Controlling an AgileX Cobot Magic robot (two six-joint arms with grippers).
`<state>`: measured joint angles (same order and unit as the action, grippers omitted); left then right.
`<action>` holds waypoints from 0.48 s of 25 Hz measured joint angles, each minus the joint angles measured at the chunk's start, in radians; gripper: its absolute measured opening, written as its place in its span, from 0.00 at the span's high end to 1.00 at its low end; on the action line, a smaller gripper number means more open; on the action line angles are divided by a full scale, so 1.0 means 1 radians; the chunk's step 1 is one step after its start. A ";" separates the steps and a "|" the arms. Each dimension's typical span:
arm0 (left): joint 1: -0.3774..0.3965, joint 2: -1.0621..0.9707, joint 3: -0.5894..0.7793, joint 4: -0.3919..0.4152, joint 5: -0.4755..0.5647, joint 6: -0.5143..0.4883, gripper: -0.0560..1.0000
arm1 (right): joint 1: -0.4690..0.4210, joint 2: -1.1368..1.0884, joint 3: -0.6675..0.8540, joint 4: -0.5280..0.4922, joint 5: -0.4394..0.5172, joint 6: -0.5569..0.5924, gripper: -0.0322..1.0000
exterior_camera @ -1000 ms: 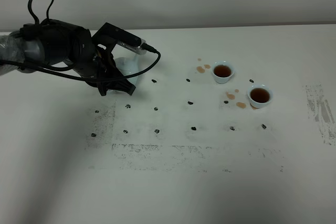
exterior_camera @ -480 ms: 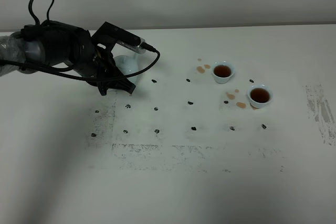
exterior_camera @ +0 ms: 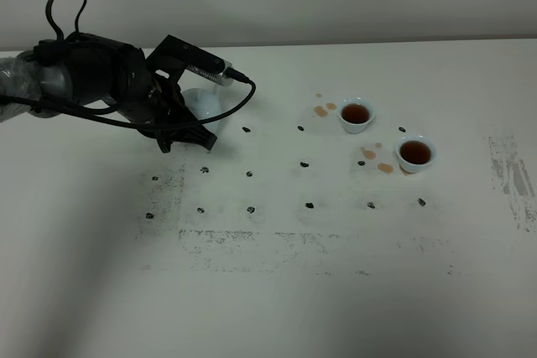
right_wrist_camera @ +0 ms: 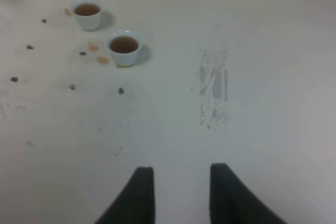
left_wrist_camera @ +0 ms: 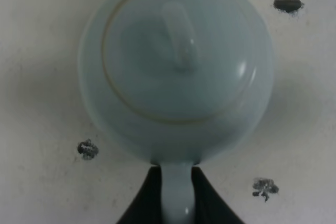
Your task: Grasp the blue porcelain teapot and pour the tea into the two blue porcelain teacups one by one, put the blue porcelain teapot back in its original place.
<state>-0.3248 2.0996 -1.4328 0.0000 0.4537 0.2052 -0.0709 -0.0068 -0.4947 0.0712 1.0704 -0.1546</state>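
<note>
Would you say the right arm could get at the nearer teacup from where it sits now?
Probably yes. In the right wrist view the right hand is open and holds nothing, and bare table lies between it and the nearer teacup. The other teacup stands apart, beyond it.

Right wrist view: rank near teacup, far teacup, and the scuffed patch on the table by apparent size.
1. Scuffed patch, clearly largest.
2. Near teacup.
3. Far teacup.
The cups look close in size; the near one appears slightly bigger, likely only because it sits closer to the camera, so their order is unsure.
</note>
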 joint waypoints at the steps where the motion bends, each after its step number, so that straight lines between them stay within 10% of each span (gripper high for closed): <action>1: 0.000 0.000 0.000 0.000 0.001 0.000 0.91 | 0.000 0.000 0.000 0.000 0.000 0.000 0.69; 12: 0.000 0.007 0.000 0.000 0.077 0.000 0.81 | 0.000 0.000 0.000 0.000 0.000 0.000 0.69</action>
<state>-0.3248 2.1069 -1.4326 0.0000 0.5307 0.2052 -0.0709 -0.0068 -0.4947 0.0712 1.0704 -0.1546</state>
